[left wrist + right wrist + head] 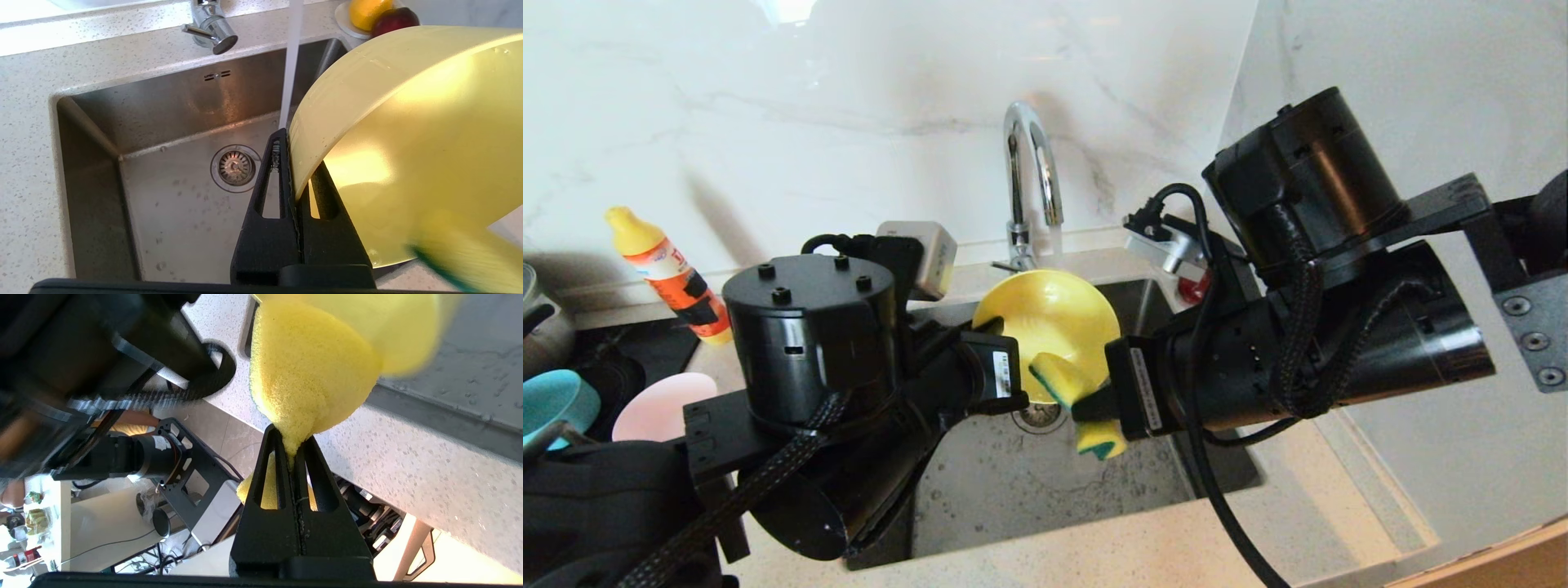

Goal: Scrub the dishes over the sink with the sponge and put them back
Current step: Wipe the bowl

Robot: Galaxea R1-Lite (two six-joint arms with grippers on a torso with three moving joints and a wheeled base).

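Observation:
Over the steel sink (1013, 490) (175, 212), my left gripper (1011, 361) (296, 159) is shut on the rim of the yellow bowl (1049, 322) (408, 143). The bowl is tipped on edge, its hollow facing the right arm. My right gripper (1094, 406) (292, 443) is shut on the yellow sponge (1066, 380) (306, 375), whose green side shows. The sponge presses against the bowl's lower rim. The pink bowl (658, 404) and the light blue bowl (556, 400) rest at the far left of the counter.
Water runs from the curved chrome tap (1029, 163) (210, 26) into the basin just behind the bowl. A yellow and orange soap bottle (670, 273) stands in front of the back wall at left. A white saucer (341, 18) with fruit sits at the sink's back right corner.

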